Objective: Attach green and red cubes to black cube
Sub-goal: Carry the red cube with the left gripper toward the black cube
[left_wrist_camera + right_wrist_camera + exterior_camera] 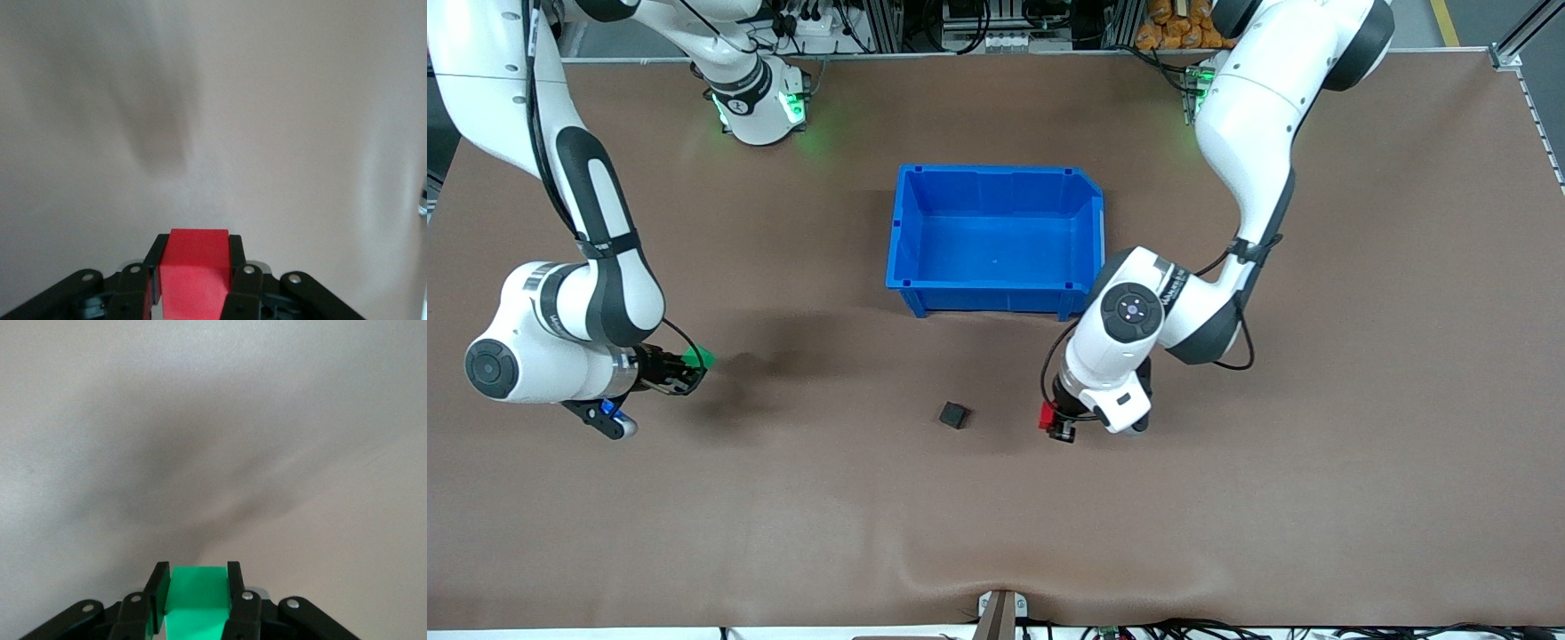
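The black cube [953, 414] lies on the brown table, nearer to the front camera than the blue bin. My left gripper [1055, 424] is shut on the red cube [1047, 414], held well above the table beside the black cube, toward the left arm's end. The left wrist view shows the red cube [195, 267] clamped between the fingers. My right gripper [691, 367] is shut on the green cube [702, 357], held over the table toward the right arm's end. The right wrist view shows the green cube [197, 590] between the fingers. The black cube shows in neither wrist view.
An empty blue bin [996, 174] stands mid-table, farther from the front camera than the black cube. The left arm's elbow hangs beside the bin's corner. Brown mat [1227, 498] covers the table all round.
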Motion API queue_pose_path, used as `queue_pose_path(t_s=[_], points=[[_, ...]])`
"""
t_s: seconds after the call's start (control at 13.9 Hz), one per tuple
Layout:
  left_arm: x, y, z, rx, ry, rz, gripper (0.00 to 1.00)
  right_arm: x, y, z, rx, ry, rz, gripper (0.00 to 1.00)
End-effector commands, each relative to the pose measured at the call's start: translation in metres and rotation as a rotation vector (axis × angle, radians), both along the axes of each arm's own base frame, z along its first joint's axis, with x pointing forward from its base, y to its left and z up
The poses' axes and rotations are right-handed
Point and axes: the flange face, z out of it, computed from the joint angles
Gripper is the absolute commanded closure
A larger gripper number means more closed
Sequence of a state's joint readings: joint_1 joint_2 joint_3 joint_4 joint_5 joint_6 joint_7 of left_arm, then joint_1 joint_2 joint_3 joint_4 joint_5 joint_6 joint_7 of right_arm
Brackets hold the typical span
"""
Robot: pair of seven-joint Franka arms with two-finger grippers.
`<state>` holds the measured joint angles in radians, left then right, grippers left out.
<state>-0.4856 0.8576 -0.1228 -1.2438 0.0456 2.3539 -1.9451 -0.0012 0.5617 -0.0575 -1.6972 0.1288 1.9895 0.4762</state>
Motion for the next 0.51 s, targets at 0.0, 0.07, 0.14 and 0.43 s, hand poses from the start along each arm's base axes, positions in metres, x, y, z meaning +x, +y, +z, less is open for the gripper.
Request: queue_pose_path(t_s=[0.0, 0.07, 0.14, 0.43], points=[[0.004, -0.019, -0.003, -0.054, -0.071, 0.004, 1.00, 0.008, 0.025, 0.005, -0.021, 0.004, -0.083, 1.00], [0.003, -0.027, -0.009, -0.069, -0.095, -0.009, 1.00, 0.008, 0.030, 0.007, -0.031, 0.005, -0.114, 1.00], [0.002, -0.032, -0.018, -0.083, -0.120, -0.016, 1.00, 0.011, 0.036, 0.009, -0.040, 0.002, -0.148, 1.00], [-0.007, -0.049, -0.040, -0.099, -0.188, -0.053, 1.00, 0.022, 0.074, -0.001, -0.085, 0.009, -0.260, 1.00]])
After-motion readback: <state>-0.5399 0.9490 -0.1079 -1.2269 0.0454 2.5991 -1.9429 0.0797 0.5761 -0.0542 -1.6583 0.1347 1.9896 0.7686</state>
